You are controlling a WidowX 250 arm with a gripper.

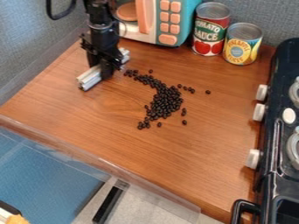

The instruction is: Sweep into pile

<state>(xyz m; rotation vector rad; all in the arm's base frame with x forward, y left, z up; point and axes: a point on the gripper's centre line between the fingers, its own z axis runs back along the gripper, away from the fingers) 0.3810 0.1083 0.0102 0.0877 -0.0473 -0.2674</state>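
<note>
Many small, round, dark beans (166, 101) lie on the brown wooden surface (116, 144): a near tail, a thick middle, a thin far tail, and strays toward the black toy stove (273, 175). Farther back, the black two-finger claw (107, 71) is clamped on a straight silver metal bar (88, 78). I think the bar should go low and slowly from outside each tail inward, so no bean rolls away.
</note>
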